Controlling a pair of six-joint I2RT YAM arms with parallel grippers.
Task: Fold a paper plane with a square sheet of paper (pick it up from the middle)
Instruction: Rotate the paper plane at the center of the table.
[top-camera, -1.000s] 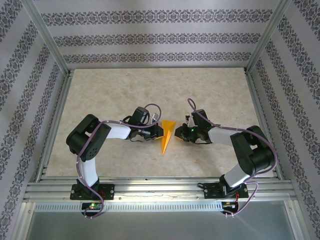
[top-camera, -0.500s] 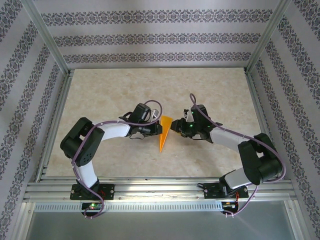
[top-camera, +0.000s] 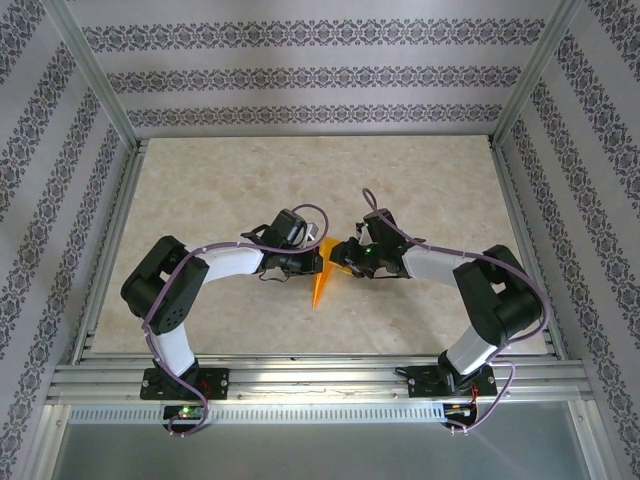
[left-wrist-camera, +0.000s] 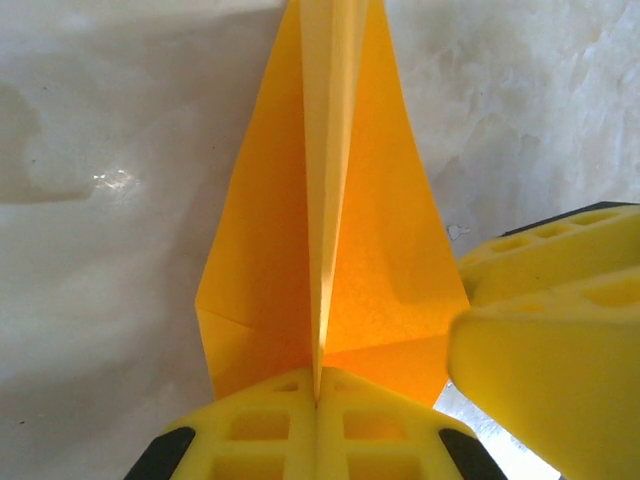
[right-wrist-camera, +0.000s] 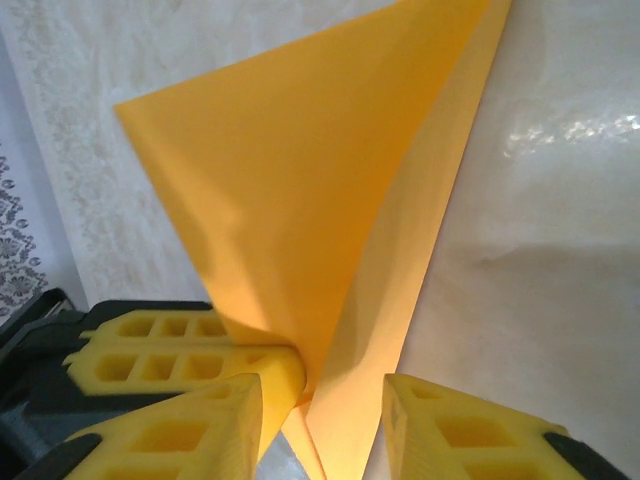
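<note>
Ok, quick look from my end. Paper plane (top-camera: 320, 280) sits mid-table (top-camera: 200, 180) btw the two arms, wide end up by the grippers, nose pointing back toward the bases. Can't tell if the nose touches the table or hangs just off it.

L gripper (left-wrist-camera: 318, 400) is closed tight on the plane's centre ridge at the wide rear end; in the left wrist view the pads meet right on the fold w/ both wings spreading out past them.

R gripper (right-wrist-camera: 322, 392) has its fingers parted, one on either side of the plane's rear corner, paper running down btw them w/ gaps showing, so no pinch there. Its near finger sits just beside the L gripper's pads.
</note>
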